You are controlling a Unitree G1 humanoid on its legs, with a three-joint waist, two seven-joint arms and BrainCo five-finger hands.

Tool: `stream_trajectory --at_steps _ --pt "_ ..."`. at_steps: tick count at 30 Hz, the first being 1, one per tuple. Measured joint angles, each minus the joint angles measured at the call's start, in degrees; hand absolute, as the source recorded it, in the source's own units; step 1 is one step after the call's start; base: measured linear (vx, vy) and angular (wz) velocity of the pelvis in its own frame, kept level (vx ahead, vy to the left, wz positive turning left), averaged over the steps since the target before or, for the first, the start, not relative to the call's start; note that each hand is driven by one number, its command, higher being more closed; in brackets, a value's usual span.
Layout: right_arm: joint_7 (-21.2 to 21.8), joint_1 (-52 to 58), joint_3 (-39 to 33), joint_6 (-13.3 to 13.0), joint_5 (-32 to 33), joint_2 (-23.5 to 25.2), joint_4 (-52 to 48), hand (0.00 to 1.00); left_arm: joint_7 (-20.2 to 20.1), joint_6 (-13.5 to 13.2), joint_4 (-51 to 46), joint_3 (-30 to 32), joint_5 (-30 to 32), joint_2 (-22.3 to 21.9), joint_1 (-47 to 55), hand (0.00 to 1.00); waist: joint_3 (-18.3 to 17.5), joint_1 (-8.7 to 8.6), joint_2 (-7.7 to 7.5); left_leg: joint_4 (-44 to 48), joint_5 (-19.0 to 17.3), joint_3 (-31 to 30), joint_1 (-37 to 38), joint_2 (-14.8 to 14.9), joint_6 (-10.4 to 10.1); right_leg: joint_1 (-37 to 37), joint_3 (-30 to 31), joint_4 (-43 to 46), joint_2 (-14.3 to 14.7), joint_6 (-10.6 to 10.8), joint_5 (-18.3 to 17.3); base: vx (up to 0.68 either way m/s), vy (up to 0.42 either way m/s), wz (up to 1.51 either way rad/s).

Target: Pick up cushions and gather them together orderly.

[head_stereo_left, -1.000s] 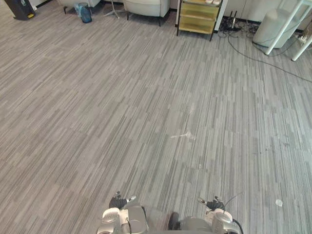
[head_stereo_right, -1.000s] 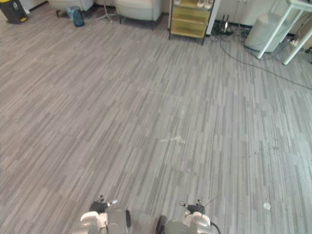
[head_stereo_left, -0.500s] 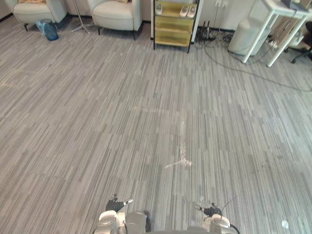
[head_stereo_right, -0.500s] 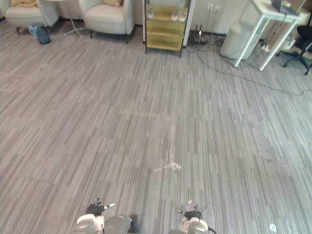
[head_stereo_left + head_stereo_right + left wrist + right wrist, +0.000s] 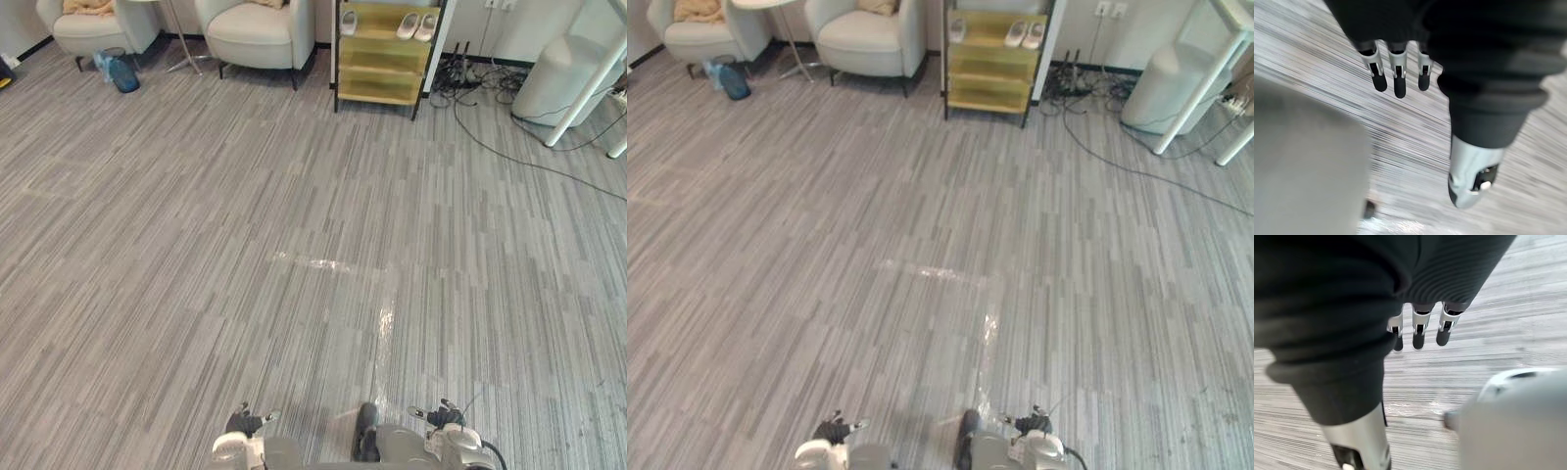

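A tan blanket (image 5: 88, 7) lies on the seat of the far-left armchair (image 5: 98, 29) across the room. A tan cushion (image 5: 877, 6) rests against the back of the neighbouring armchair (image 5: 260, 24). My left hand (image 5: 1396, 73) hangs over the grey striped floor with its fingers straight and nothing in it. My right hand (image 5: 1419, 328) hangs the same way, open and empty, over the floor. Both hands are far from the cushion.
A yellow shelf unit (image 5: 384, 59) with white shoes on top stands at the back wall. A blue bottle (image 5: 122, 73) sits by the left armchair. A grey bin (image 5: 558, 64), white table legs (image 5: 588, 83) and floor cables (image 5: 509, 137) are at the back right.
The camera has swung and tilted up, so the armchairs and shelf show more fully. Nothing in the room has moved.
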Motion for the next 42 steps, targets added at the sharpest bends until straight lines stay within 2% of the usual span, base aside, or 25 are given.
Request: stream_trajectory --at_steps 2,4,5,6,7,8,11,12,14,16,17,20,22,23,24,26,27,28,31,33,36,37,38,40,42 --pt "-0.37 -1.2 -0.35 -0.09 0.02 0.12 0.19 0.0 0.04 -0.34 -0.79 -0.12 -0.13 0.14 -0.18 0.0 0.11 0.43 -0.5 -10.8 -1.67 2.57 -4.68 -1.5 1.07 3.23 1.6 -2.85 -0.93 1.09 -0.67 0.48 0.042 -0.41" --pt "-0.84 -1.26 -0.43 -0.03 0.0 0.1 0.71 0.0 0.05 -0.44 -1.23 -0.25 -0.19 -0.05 -0.23 0.0 0.17 0.97 -0.53 -28.36 1.41 1.61 -6.24 -4.72 0.33 5.26 2.81 -3.63 -2.68 3.31 -2.51 0.41 0.117 -0.33" --pt "-0.94 -1.07 -0.4 0.0 -0.01 0.08 0.87 0.0 0.04 -0.44 -1.15 -0.34 -0.21 -0.08 -0.16 0.0 -0.03 1.18 -0.24 -36.09 5.12 0.71 -5.73 -5.62 -0.37 6.08 3.22 -3.9 -3.1 4.16 -3.33 0.46 0.188 -0.44" --pt "-1.06 -0.37 0.11 0.16 -0.02 -0.07 1.26 0.0 0.07 -0.44 -0.88 -0.37 -0.89 0.03 -0.25 0.0 -0.32 2.56 -0.41 -41.51 14.81 1.68 -2.95 -7.2 1.87 7.96 5.07 -4.06 -4.29 6.5 -5.1 0.57 0.215 -0.33" --pt "-1.01 -0.37 0.95 0.16 -0.04 0.63 1.31 0.0 0.07 -0.45 -0.8 -0.41 -0.89 0.32 -0.21 0.0 -0.77 2.47 -1.73 -42.19 13.96 2.12 -2.22 -8.81 2.13 8.58 4.59 -4.15 -5.89 6.79 -5.22 0.69 0.231 -0.19" --pt "-0.99 0.03 1.0 0.14 -0.04 0.92 1.34 0.0 -0.01 -0.44 -0.74 -0.25 -1.03 0.93 -0.52 0.0 -0.52 2.32 -2.59 -40.09 12.87 2.15 -2.51 -9.5 3.91 9.24 3.91 -4.13 -6.73 7.05 -5.07 0.59 0.155 0.23" --pt "-0.99 0.47 0.82 0.11 -0.12 0.45 1.37 0.0 -0.03 -0.32 -0.38 -0.26 -1.05 1.25 -0.83 0.0 -0.75 2.43 -3.34 -34.88 7.7 1.91 -1.6 -10.03 5.71 10.28 4.24 0.66 -7.6 7.59 -4.96 0.4 0.113 0.17" --pt "-0.85 0.2 0.83 -0.04 -0.21 0.39 1.31 0.0 -0.04 -0.18 -0.16 -0.3 -1.06 1.64 -0.83 0.0 -0.82 2.52 -3.24 -35.98 5.79 1.94 1.01 -9.81 5.56 7.17 4.95 9.86 -7.99 8.52 -5.54 0.44 0.147 -0.16" --pt "-0.52 0.39 0.77 -0.06 -0.49 0.88 1.44 0.0 -0.19 0.14 0.81 -1.18 -1.02 2.8 -0.82 0.0 -0.89 2.45 -4.08 -40.59 5.07 2.34 7.2 -10.91 5.97 -1.5 5.99 31.68 -10.69 13.71 -4.6 0.39 0.113 -0.12" --pt "-0.08 1.48 0.78 0.1 -0.76 0.66 1.46 0.0 -0.14 0.51 1.92 -3.31 -0.98 3.84 -0.77 0.0 -0.98 1.92 -4.16 -45.37 4.89 2.17 13.82 -12.24 6.06 -6.99 3.88 41.56 -12.73 11.82 -8.45 0.34 0.058 0.12" --pt "0.09 1.93 0.79 0.12 -0.77 0.66 1.46 0.0 -0.11 0.69 1.95 -3.7 -1.0 3.94 -0.59 0.0 -0.93 1.68 -3.79 -46.32 4.8 2.12 15.19 -12.31 5.93 -8.12 2.92 41.44 -12.84 11.08 -9.38 0.32 0.034 0.14" --pt "0.26 2.17 0.57 -0.01 -0.6 0.64 0.69 0.0 0.06 0.96 2.39 -3.84 -0.94 4.67 -0.22 0.0 -1.13 -0.13 -3.98 -49.18 4.73 0.54 19.23 -11.75 5.81 -13.53 -2.87 29.36 -11.34 8.74 -10.79 0.32 -0.043 0.33" --pt "0.25 1.91 0.33 0.0 -0.6 0.69 0.68 0.0 0.03 0.98 2.84 -4.01 -0.85 4.62 0.03 0.0 -1.22 -0.87 -4.11 -49.21 4.12 -0.52 19.98 -11.29 4.78 -14.03 -3.67 17.99 -9.49 7.87 -6.58 0.3 -0.121 0.44" --pt "0.25 2.52 0.29 0.01 -0.6 0.96 0.75 0.0 -0.02 0.95 2.89 -4.11 -0.85 4.86 0.13 0.0 -1.66 -0.81 -5.45 -49.21 3.12 -1.62 20.57 -12.17 3.25 -14.16 -2.9 9.69 -8.81 6.62 1.2 0.34 -0.178 0.42" --pt "0.32 2.52 -0.48 -0.01 -0.56 0.56 0.93 0.0 0.11 1.04 3.34 -3.66 -0.79 4.29 -0.16 0.0 -1.72 -0.74 -5.07 -49.21 1.31 -3.53 21.98 -11.76 2.15 -13.81 -2.54 10.34 -8.01 4.4 4.54 0.34 -0.177 0.37" --pt "0.18 3.02 -0.55 -0.09 -0.58 -0.02 0.98 0.0 0.02 0.92 3.22 -3.52 -0.04 2.69 0.45 0.0 -2.7 -0.82 -3.21 -47.58 0.43 -4.46 22.17 -9.64 1.13 -11.85 -3.04 8.03 -6.22 4.45 2.56 0.36 -0.184 0.24" --pt "0.16 3.02 -1.02 -0.19 -0.53 -0.3 0.94 0.0 0.04 0.93 3.17 -3.34 0.01 1.78 0.41 0.0 -2.88 -0.69 -1.52 -43.59 -0.98 -4.89 20.91 -8.09 0.04 -10.23 -3.73 6.31 -4.71 3.79 1.88 0.36 -0.189 0.17" --pt "0.16 3.01 -1.5 -0.2 -0.57 -0.16 0.9 0.0 -0.07 0.93 3.12 -3.16 0.04 1.53 0.37 0.0 -2.9 -0.66 -1.28 -40.04 -1.53 -5.13 19.47 -7.35 -0.65 -9.33 -3.99 5.29 -4.01 3.74 1.66 0.25 -0.146 0.07" --pt "0.0 3.24 -1.45 -0.19 0.0 0.51 0.61 0.0 -0.2 0.91 1.64 -1.55 0.07 0.53 0.35 0.0 -2.56 -0.1 -0.89 -14.73 -2.34 -5.16 9.37 -2.64 -1.92 -3.65 -4.02 1.95 -0.89 1.89 -0.32 0.25 -0.095 -0.04" --pt "-0.06 3.55 -1.51 -0.21 0.17 0.57 0.5 0.0 -0.09 0.93 1.17 -1.51 0.01 0.57 0.41 0.0 -2.31 -0.05 -0.97 -11.81 -3.68 -3.67 6.39 -1.61 -0.43 -1.07 -3.56 1.91 -0.58 1.76 -1.57 0.23 0.022 -0.18" --pt "-0.45 3.54 -2.05 -0.2 1.13 0.62 0.46 0.0 -0.04 0.79 0.56 -1.67 -0.11 0.36 0.14 0.0 -2.4 0.66 -0.85 -21.19 -4.17 -4.67 1.66 -2.76 -0.3 0.02 -1.13 2.25 -2.02 3.87 -2.09 0.26 0.141 -0.48" --pt "-0.73 3.64 -2.2 -0.2 1.1 0.53 0.36 0.0 0.01 0.82 0.65 -1.78 -0.12 0.27 -0.09 0.0 -2.39 0.84 -0.74 -30.26 -1.09 -7.41 1.42 -4.07 -1.14 0.23 0.18 2.64 -2.95 5.31 -2.64 0.22 0.22 -0.42" --pt "-0.87 3.7 -2.4 -0.17 1.1 0.47 0.48 0.0 -0.02 0.75 0.66 -1.9 -0.13 0.3 -0.11 0.0 -2.26 1.08 -0.77 -31.35 2.51 -7.66 1.75 -4.79 -1.89 0.59 0.8 2.81 -3.42 6.13 -2.99 0.24 0.218 -0.34" --pt "-0.95 4.98 -2.49 -0.06 1.01 0.83 0.88 0.0 0.07 0.6 1.66 -2.71 -0.19 1.09 -0.23 0.0 -3.52 1.12 -2.83 -37.0 4.36 -6.91 5.71 -9.13 -0.1 1.98 2.27 0.17 -6.47 7.65 -2.57 0.26 0.166 0.06" --pt "-0.91 5.66 -2.55 0.2 0.98 0.97 1.17 0.0 0.02 0.8 2.04 -3.17 -0.2 1.76 -0.57 0.0 -3.56 1.23 -3.47 -36.87 4.36 -6.94 6.03 -10.63 -0.09 3.17 2.28 -1.09 -7.78 8.12 -2.54 0.26 0.155 0.18"
